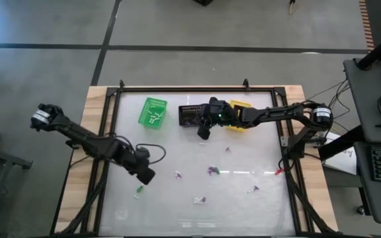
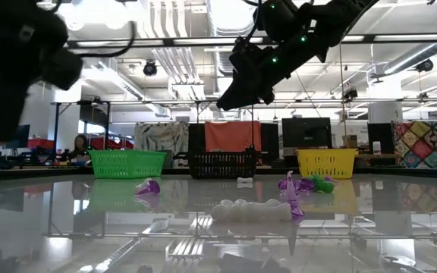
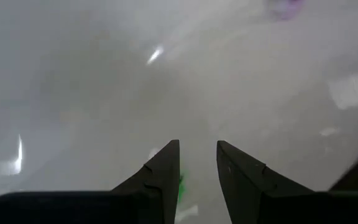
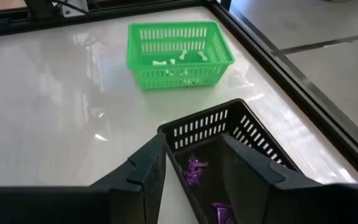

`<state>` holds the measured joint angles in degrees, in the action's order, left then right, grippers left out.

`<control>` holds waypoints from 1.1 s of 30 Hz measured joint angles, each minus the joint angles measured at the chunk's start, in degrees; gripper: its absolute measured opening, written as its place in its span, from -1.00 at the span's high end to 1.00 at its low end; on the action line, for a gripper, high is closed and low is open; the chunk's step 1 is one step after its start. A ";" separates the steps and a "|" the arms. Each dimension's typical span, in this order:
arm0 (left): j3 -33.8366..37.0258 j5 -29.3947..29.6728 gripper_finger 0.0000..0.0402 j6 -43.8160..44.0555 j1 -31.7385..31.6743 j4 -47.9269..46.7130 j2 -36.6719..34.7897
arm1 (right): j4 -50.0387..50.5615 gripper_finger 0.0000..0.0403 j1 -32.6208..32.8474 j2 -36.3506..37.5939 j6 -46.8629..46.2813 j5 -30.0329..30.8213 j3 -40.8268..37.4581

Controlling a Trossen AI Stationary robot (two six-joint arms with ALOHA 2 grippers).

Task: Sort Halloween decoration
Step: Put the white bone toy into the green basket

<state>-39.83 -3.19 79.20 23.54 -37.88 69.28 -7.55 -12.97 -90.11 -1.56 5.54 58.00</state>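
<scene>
Small trinkets lie loose on the white table: purple ones (image 1: 211,170), (image 1: 254,190), a pale one (image 1: 199,199) and a green one (image 1: 138,192). My left gripper (image 1: 148,177) hovers open just above the green trinket (image 3: 180,186), which shows between its fingers, untouched. My right gripper (image 4: 194,165) stands open above the black basket (image 4: 229,134), which holds purple trinkets (image 4: 194,172). The green basket (image 4: 179,53) holds white trinkets (image 4: 166,61). The low view shows a white trinket (image 2: 250,211) and purple ones (image 2: 290,189) resting on the table.
Three small baskets stand in a row along the far edge: green (image 1: 153,111), black (image 1: 190,114) and yellow (image 1: 241,114). A dark metal frame (image 1: 111,152) runs round the table. Bare table lies between the baskets and the loose trinkets.
</scene>
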 joint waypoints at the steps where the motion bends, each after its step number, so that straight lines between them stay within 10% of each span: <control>1: 0.00 0.01 0.56 3.85 0.88 -1.12 0.00 | -0.01 0.31 0.00 0.00 -0.19 -0.01 0.00; 10: 0.00 1.32 0.56 17.89 5.46 -2.06 4.97 | 0.20 0.32 0.47 0.00 -1.15 -0.01 0.00; 33: -3.57 0.73 0.56 14.33 5.68 -3.28 15.72 | 0.02 0.30 1.36 0.00 -1.44 0.00 -0.02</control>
<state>-43.41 -2.46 93.52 29.22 -41.17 84.99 -7.53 -11.62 -90.11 -2.99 5.54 57.98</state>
